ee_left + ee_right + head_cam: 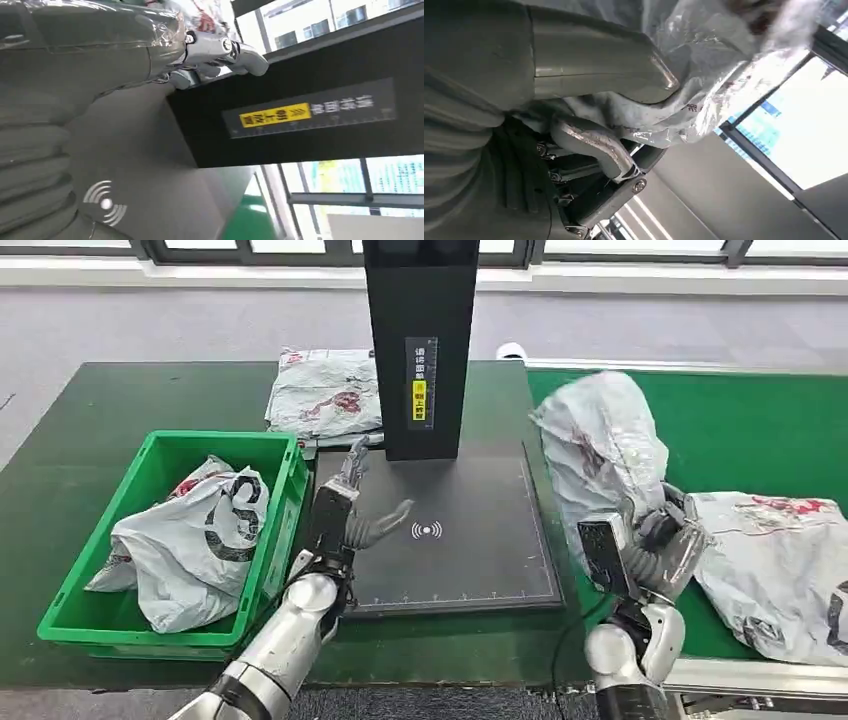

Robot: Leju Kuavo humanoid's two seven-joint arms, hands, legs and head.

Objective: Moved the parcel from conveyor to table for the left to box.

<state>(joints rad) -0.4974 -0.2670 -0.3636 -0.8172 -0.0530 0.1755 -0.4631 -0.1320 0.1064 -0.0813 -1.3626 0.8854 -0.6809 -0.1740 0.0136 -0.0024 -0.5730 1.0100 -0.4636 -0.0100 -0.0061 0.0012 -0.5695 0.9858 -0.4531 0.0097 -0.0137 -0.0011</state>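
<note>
The right robot hand [660,540] has its fingers closed on the lower end of a grey plastic parcel [600,445], which stands lifted at about three o'clock from the black scanner plate [470,560], over the seam between conveyor [760,430] and tabletop [90,430]. The bag looks light, soft and slick; it sags and crinkles, so a bunched handful of film seems the surest hold. The left robot hand [350,510] hovers spread and empty over the plate's nine o'clock edge.

Green table [120,410] bears crate [285,490], scanner pad [480,540], parcel [325,390].
</note>
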